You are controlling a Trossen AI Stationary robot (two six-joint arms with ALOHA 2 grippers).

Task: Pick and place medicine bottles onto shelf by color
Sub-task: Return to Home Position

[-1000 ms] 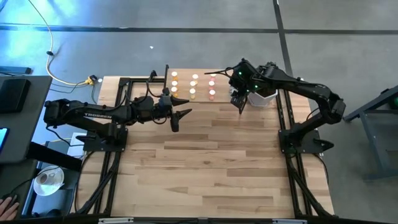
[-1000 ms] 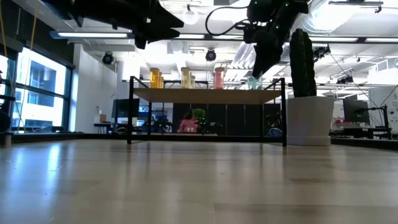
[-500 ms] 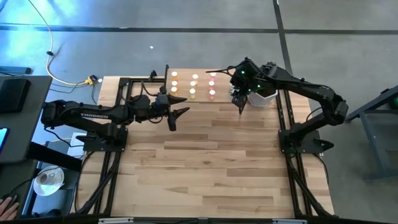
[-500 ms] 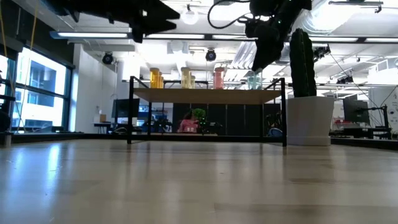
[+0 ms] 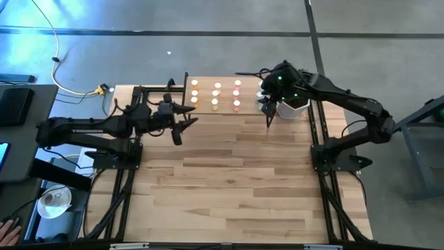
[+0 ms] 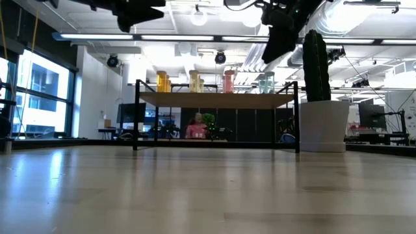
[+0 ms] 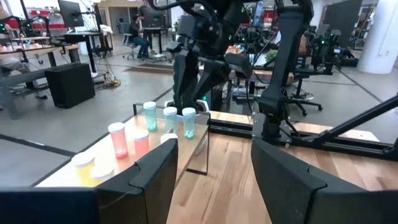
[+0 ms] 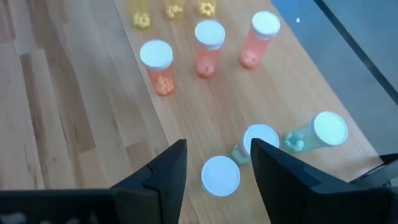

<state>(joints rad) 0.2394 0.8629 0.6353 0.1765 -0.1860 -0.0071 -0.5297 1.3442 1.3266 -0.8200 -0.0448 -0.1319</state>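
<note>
The shelf (image 5: 215,96) stands at the table's far middle. The medicine bottles stand upright on it in colour groups: yellow (image 6: 161,81), pink (image 8: 209,42) and green (image 8: 258,140) at its right end. My right gripper (image 8: 214,180) hangs open above the green bottles (image 7: 170,118), pointing slantwise down, its fingers clear of the white caps. In the high view my right gripper (image 5: 269,118) is over the shelf's right end. My left gripper (image 5: 184,130) is open and level, left of the shelf and above the table, holding nothing.
A tall cactus in a white pot (image 6: 322,123) stands just right of the shelf, under my right arm. Black frame rails (image 5: 320,139) run along the table's left and right sides. Bare wood (image 5: 229,187) stretches from the shelf to the near edge.
My left gripper has drawn back toward the table's left edge and risen. My right gripper has lifted from the green bottles at the shelf's right end and tipped a little; the bottles stay standing.
</note>
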